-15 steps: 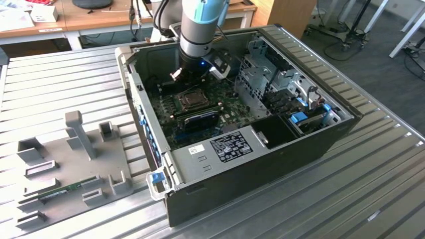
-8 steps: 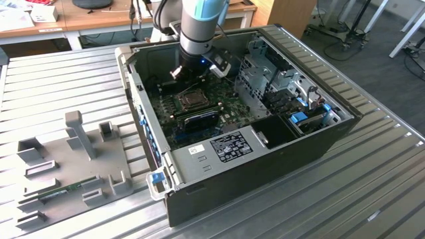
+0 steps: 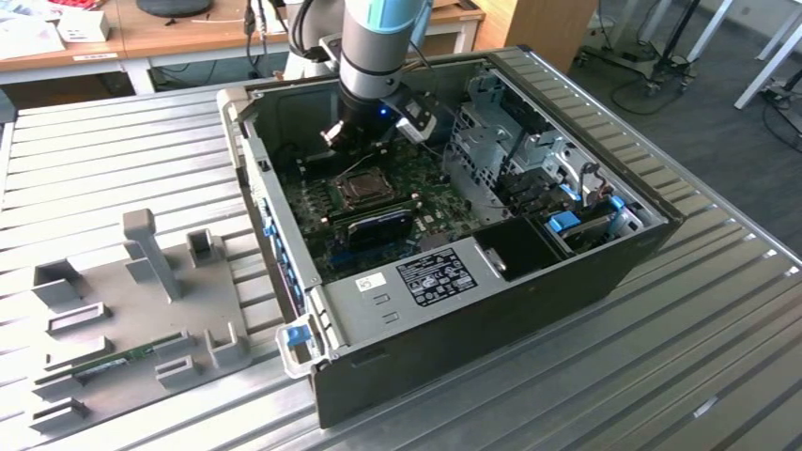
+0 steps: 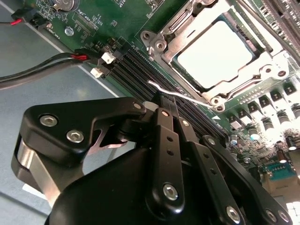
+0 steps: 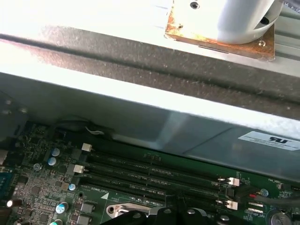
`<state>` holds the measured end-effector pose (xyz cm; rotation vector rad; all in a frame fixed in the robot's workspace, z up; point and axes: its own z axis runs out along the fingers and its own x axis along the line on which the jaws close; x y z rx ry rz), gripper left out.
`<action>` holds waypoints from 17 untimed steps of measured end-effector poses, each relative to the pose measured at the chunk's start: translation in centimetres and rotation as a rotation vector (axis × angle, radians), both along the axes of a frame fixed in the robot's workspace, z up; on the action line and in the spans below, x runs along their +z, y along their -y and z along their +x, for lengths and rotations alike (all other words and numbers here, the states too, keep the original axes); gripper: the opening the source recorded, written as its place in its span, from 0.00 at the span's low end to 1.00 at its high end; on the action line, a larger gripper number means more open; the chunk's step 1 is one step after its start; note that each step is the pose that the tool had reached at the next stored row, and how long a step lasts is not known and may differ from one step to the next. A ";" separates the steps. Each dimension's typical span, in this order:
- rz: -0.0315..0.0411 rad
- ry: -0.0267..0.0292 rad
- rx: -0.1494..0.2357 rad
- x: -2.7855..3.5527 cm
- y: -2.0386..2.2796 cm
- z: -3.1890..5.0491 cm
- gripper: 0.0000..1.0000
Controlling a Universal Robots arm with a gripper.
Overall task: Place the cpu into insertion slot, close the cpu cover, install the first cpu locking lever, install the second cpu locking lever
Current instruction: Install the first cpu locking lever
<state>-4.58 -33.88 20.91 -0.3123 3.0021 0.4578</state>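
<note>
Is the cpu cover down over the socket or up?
Down: the cpu cover lies flat around the cpu, whose pale face fills its window.

Robotics lab or test workshop. Robot arm (image 3: 374, 47) reaching into open computer case (image 3: 501, 310), green circuit board (image 3: 433, 202) exposed. Case lies on ribbed metal table (image 3: 100, 141); grey tray (image 3: 126, 310) of part holders beside it. Wooden desks (image 3: 176, 38) behind, grey carpet floor (image 3: 701, 94), wheeled stand legs (image 3: 640, 75) nearby.
</note>
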 end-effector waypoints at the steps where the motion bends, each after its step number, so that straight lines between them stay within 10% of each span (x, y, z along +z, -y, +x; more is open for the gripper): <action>1: 0.0001 0.0000 0.000 0.00 0.00 0.00 0.10; 14: 0.0012 -0.0003 0.000 0.54 0.01 -0.01 0.10; 17: 0.0327 0.0013 0.000 0.53 0.01 -0.01 0.10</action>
